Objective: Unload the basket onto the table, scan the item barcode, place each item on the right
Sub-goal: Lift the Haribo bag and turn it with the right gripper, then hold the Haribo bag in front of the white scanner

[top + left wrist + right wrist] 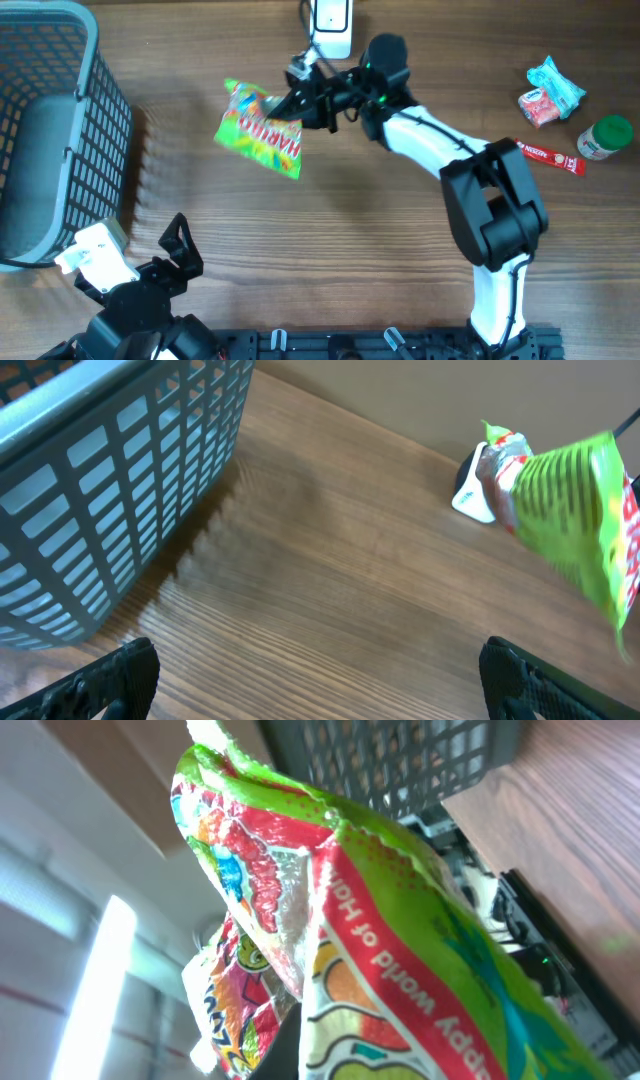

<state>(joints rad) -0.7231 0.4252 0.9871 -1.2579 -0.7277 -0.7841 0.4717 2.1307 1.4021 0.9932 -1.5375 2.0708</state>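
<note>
Step in hand: judged from the layout, presenting the Haribo bag [260, 135] to the white scanner [332, 25] at the far edge of the table [350, 230].
Where the bag is: lifted off the wood, just beside the scanner on its basket side, hanging tilted from the right gripper [300, 105].
Right pincer: clenched on the bag's upper edge, near the scanner.
Left pincer: the left gripper [320, 695] is released, jaws wide apart and empty, high over the table near the basket [100, 60].
Doing it well: the barcode panel should face the scanner window, flat and unwrinkled. Which face carries the code cannot be told here. Rotate the wrist slowly so that glare slides off the film. Hold a steady pose rather than sweeping.
Risk: the film sags and creases from a single edge grip, which may bend the code.
Bag material: glossy crinkled plastic film, green with red lettering and a crimped seam. The contents look soft and lumpy.
Scanner: smooth hard white plastic, rounded.
Basket: grey-blue rigid plastic lattice with a thick rim.
Table: matte brown wood grain.
Other goods: a green-lidded jar [605, 137], a red stick pack [548, 157] and blue-and-red packets [550, 92] lie well apart, on the right.
</note>
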